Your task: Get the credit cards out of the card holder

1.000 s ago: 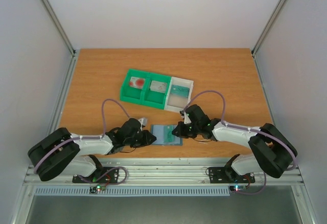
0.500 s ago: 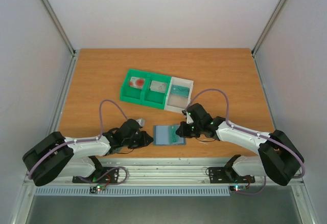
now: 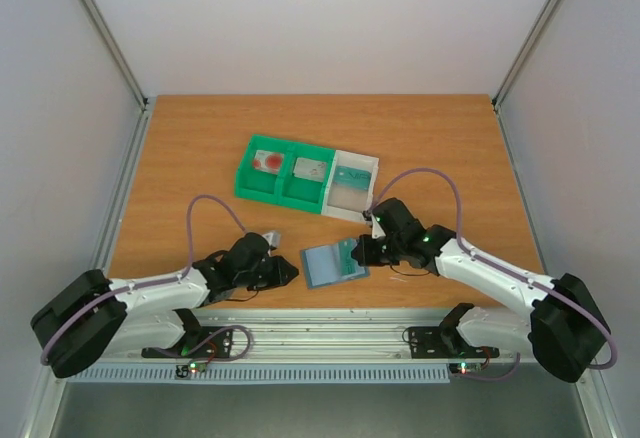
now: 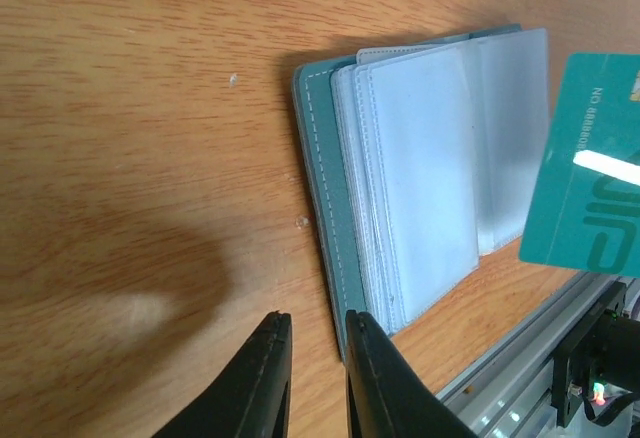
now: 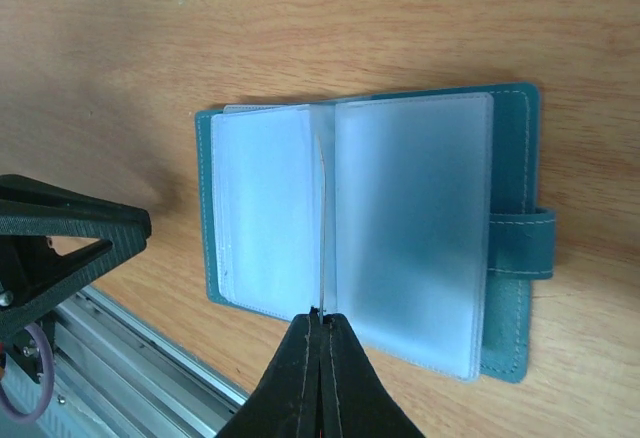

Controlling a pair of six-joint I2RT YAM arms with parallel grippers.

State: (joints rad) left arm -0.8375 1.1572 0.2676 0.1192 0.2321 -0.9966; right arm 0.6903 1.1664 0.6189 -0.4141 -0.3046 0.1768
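Note:
The card holder (image 3: 328, 266) lies open on the table near the front edge, its pale blue-grey pockets up; it also shows in the left wrist view (image 4: 330, 208) and the right wrist view (image 5: 510, 208). My right gripper (image 3: 358, 251) (image 5: 322, 316) is shut on a teal-green credit card (image 4: 590, 178), held above the holder's right half, and seen edge-on in the right wrist view (image 5: 322, 218). My left gripper (image 3: 290, 274) (image 4: 315, 316) is slightly open and empty, low by the holder's left edge.
A green-and-white bin tray (image 3: 283, 193) stands behind the holder. It holds a white-pink card with red marks (image 3: 266, 161), a grey card (image 3: 311, 169) and a teal one (image 3: 350, 180). The table's metal front rail (image 3: 330, 333) runs just below the holder.
My right gripper has moved right and up with the teal-green card in it. The card holder has turned slightly. My left gripper has moved only slightly to the left, still beside the holder.

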